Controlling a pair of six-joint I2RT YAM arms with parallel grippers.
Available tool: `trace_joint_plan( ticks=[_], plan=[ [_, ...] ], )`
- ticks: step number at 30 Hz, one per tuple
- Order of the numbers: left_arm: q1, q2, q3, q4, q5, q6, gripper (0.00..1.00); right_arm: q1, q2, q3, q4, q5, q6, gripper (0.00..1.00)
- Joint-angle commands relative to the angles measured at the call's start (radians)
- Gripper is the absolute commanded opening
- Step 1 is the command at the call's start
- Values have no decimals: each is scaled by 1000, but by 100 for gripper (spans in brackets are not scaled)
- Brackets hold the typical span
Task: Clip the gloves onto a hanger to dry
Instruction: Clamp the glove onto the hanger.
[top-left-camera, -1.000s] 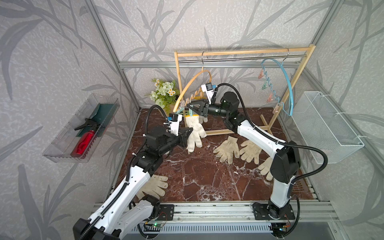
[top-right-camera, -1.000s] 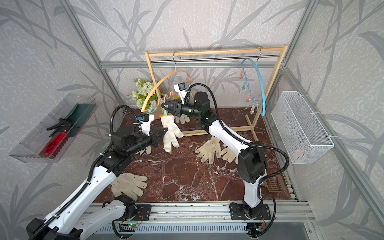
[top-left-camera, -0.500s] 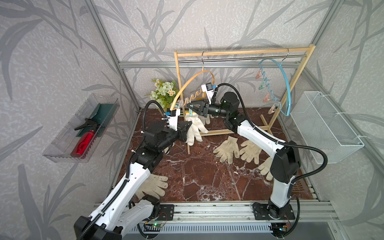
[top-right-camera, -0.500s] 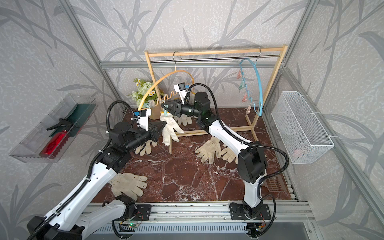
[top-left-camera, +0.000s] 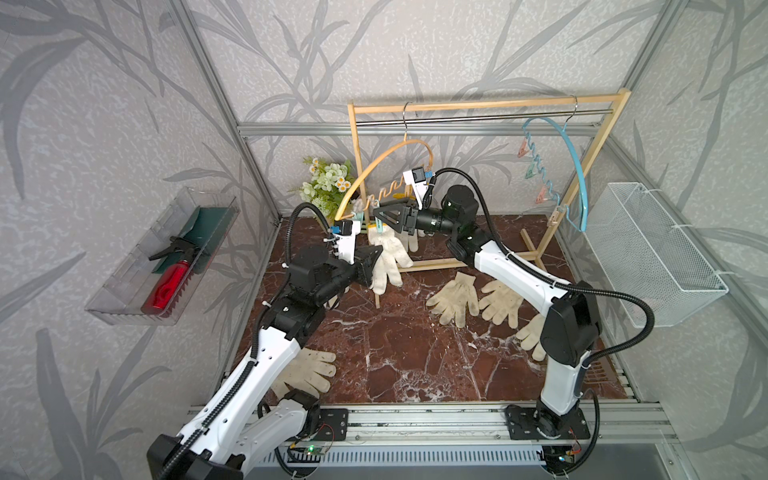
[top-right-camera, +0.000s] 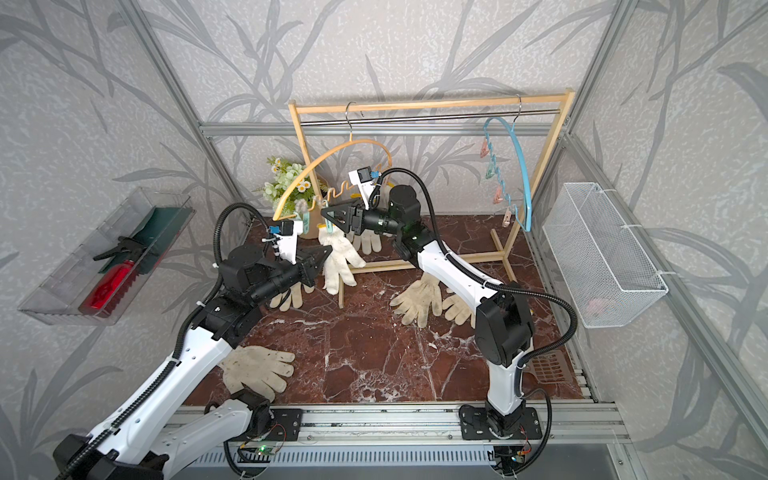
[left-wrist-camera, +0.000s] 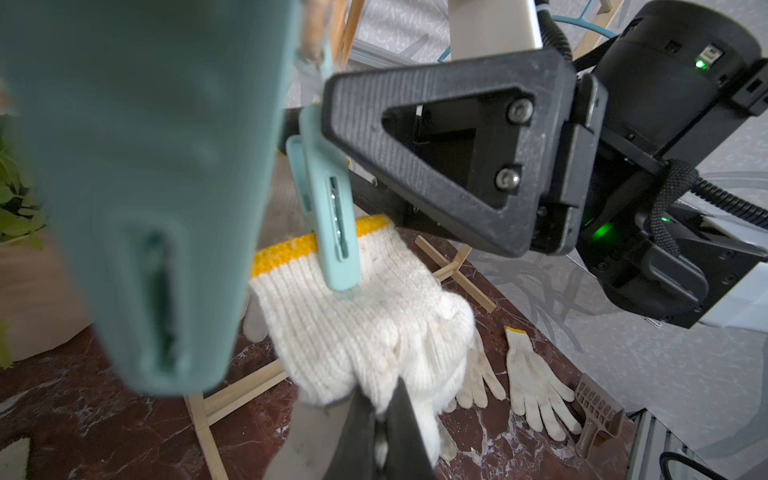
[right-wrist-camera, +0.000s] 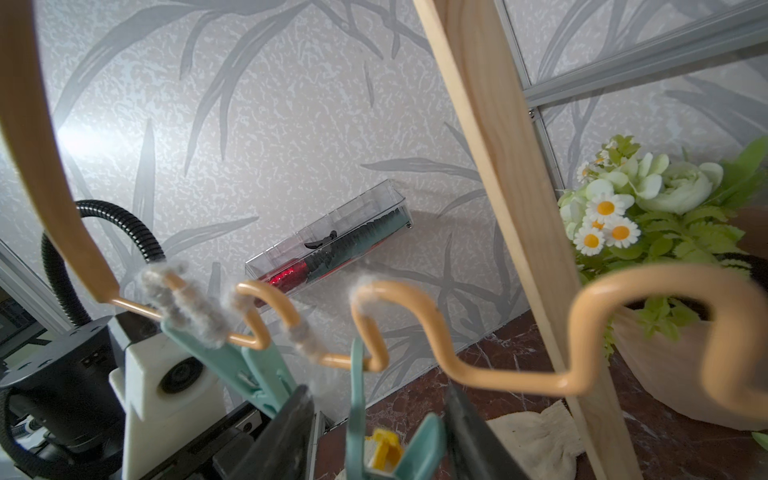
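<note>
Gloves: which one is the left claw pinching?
The glove hanging by its yellow cuff from the teal peg: the left claw pinches it below the peg. The others lie on the marble floor or hang farther back, unheld.

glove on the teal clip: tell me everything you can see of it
An off-white ribbed knit glove with a yellow-edged cuff, looking like cotton. It hangs cuff up, drawn a little sideways. A teal clip on the tan hanger bites its cuff, and the left gripper has its jaws pinched on the side just below the cuff.
</note>
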Motion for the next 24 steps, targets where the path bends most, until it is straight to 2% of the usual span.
trace_joint_plan(
  ticks=[1, 3, 7, 11, 16, 24],
  plan=[
    [4, -43, -12, -46, -23, 23, 18, -5, -7, 4, 26, 5, -10, 52],
    [4, -63, -16, -85, -35, 26, 30, -5, -2, 4, 25, 6, -10, 52],
    [4, -110, -20, -158, -52, 29, 40, -5, 6, 8, 22, 9, -12, 52],
    [4, -156, -33, -211, -68, 22, 55, -3, 15, 17, 17, 14, -15, 52],
    [4, -180, 15, -313, -84, 20, 55, 0, 18, 25, -5, 26, -33, 52],
    [4, -176, 232, -514, -201, 56, 59, 2, 10, 21, -43, 59, -72, 52]
  ],
)
